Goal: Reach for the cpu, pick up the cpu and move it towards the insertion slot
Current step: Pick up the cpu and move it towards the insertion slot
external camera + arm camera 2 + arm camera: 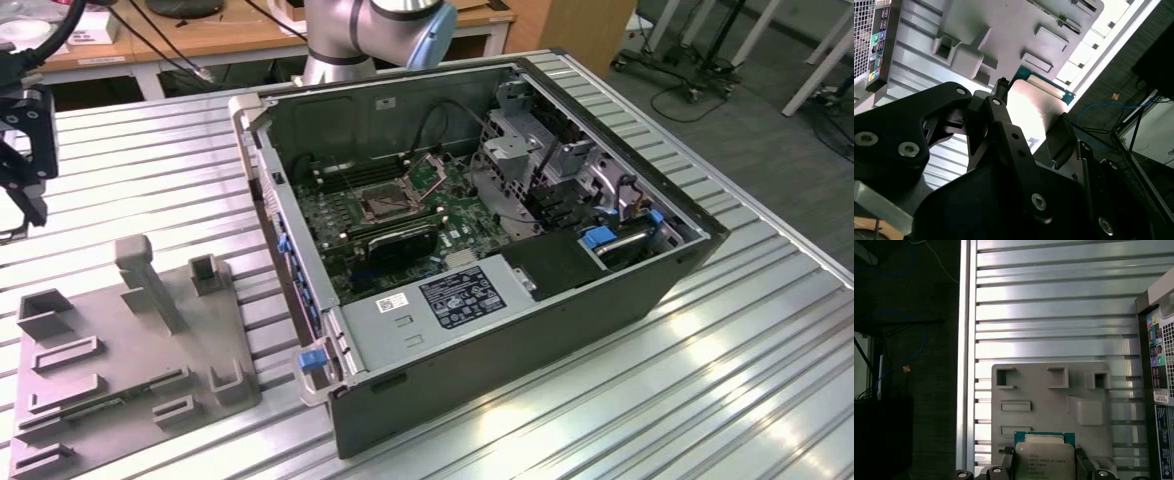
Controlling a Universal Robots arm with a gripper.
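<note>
- Exterior view: the gripper [20,190] hangs at 9 o'clock from the computer case [534,330] and at 11 o'clock from the grey tray [120,370]. The insertion slot [378,205] lies inside the case, well apart from the gripper.
- First wrist view: the jaws are clamped on opposite edges of the cpu [1045,458], whose metal face carries print.
- Second wrist view: the same grip, with the chip's face washed in glare.

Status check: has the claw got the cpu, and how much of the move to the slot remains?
Done: the pickup. The claw is shut on the cpu, apparently lifted above the grey tray. Left: most of the carry. In the exterior view the claw is at the left edge, far from the insertion slot inside the open case.
</note>
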